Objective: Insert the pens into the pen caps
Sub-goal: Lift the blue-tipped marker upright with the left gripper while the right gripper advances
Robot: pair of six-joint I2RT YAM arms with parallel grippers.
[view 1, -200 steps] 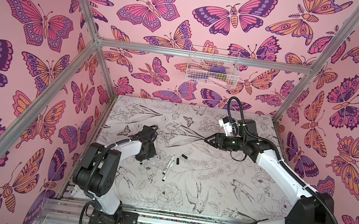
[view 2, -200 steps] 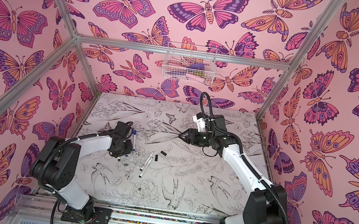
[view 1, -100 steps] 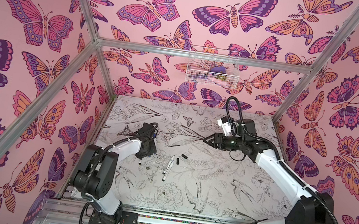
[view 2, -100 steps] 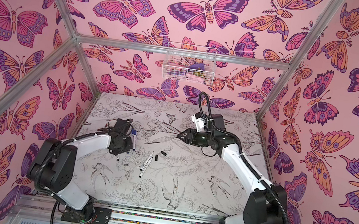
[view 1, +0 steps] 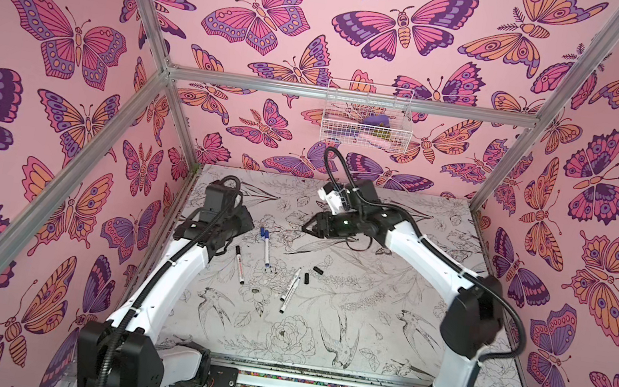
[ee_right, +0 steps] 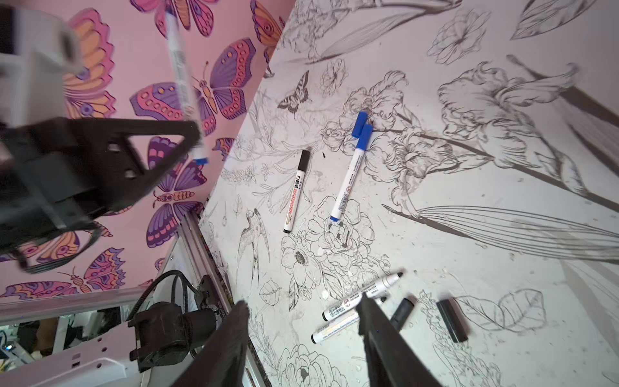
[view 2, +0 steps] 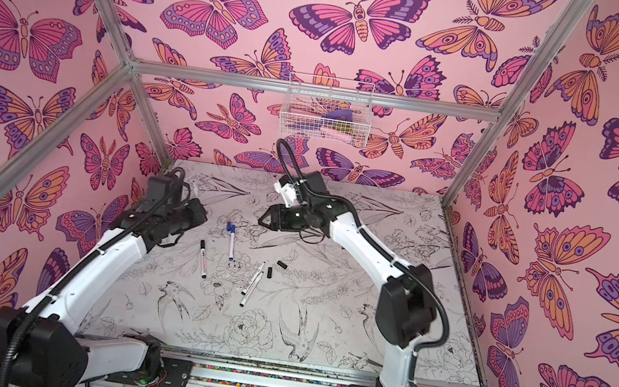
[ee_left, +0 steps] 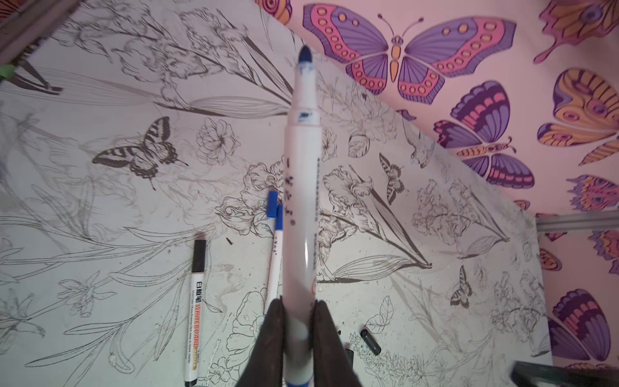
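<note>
We find the left gripper (ee_left: pixel 299 306) pinching a blue-tipped pen (ee_left: pixel 301 187) close to its plugged rear end, jaws pressed on either side of the white barrel, which runs straight out from between them, lifted off the table (ee_left: pixel 100 207), bare tip foremost; the right gripper (ee_right: pixel 303 301) hangs with its jaws spread and nothing between them. On the table, apart from both grippers, lie two uncapped black-tipped pens (ee_right: pixel 363 293) side by side near two black caps (ee_right: pixel 450 320), a black-capped pen (ee_right: pixel 296 191), and a blue-capped pen (ee_right: pixel 350 177) with a loose blue cap (ee_right: pixel 359 122) just beside its capped end.
</note>
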